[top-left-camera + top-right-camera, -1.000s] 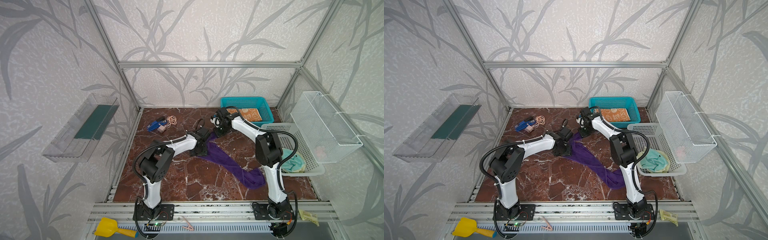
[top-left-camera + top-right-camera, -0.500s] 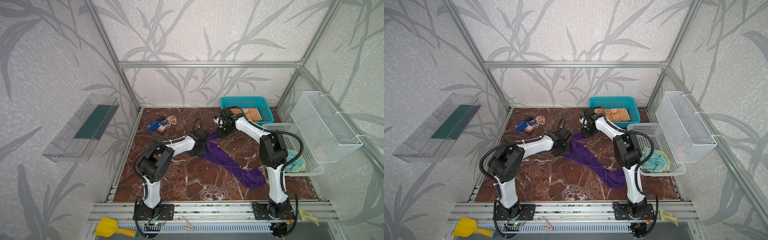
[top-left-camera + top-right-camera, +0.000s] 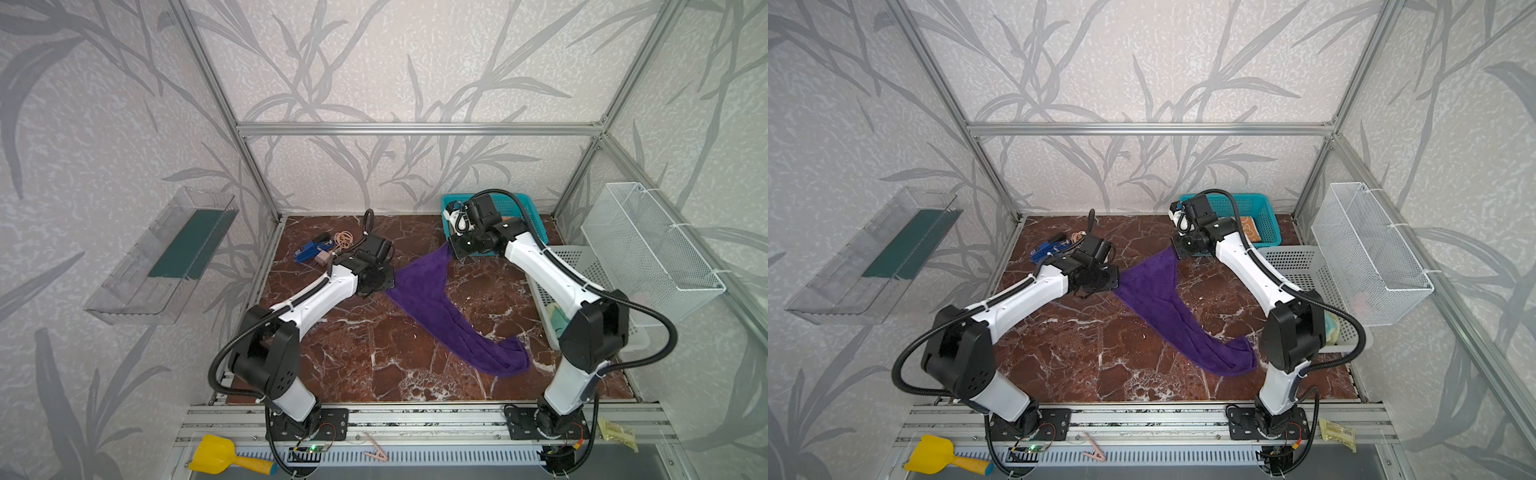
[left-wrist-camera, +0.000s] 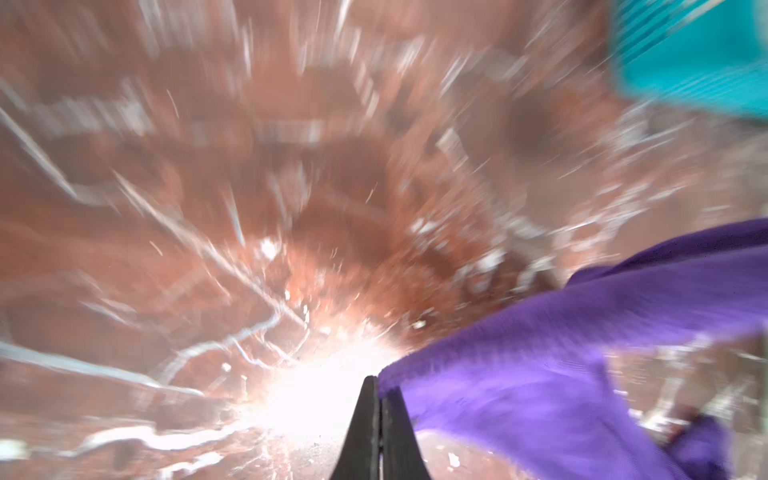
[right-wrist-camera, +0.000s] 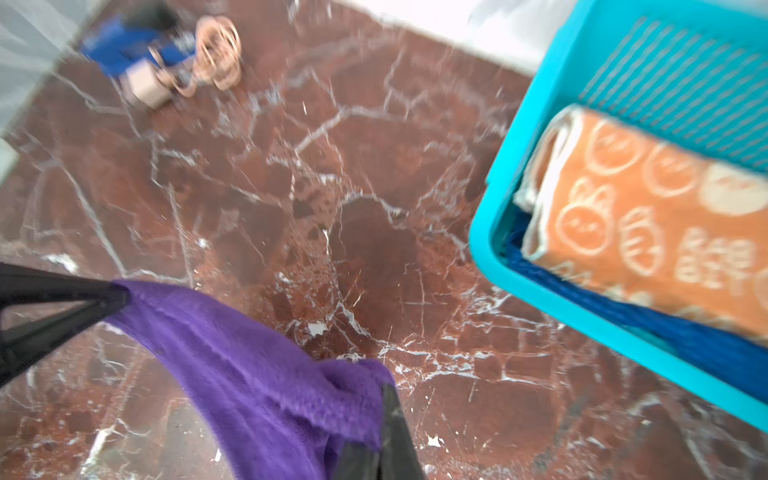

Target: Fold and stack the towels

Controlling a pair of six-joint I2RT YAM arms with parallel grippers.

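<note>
Now that the left end effector (image 4: 379, 384) has clamped onto a corner of the purple towel (image 3: 436, 299), both arms finally have a piece of it. A second back those jaws stood wide beside the cloth; now they're pressed together with purple fabric pinched between them. The right end effector (image 5: 386, 395) is pinching the other top corner, just in front of the teal basket (image 5: 536, 108). It has drifted closer to that basket over the last second, so the edge between the two grips looks pulled fairly taut. The rest of the towel trails away from the basket across the worktop (image 3: 374, 353), bunched at its far end. Inside the basket the orange towel (image 5: 648, 216) sits folded on the blue towel (image 5: 665, 332). My guess is purple is up next: spread it flat, then fold.
</note>
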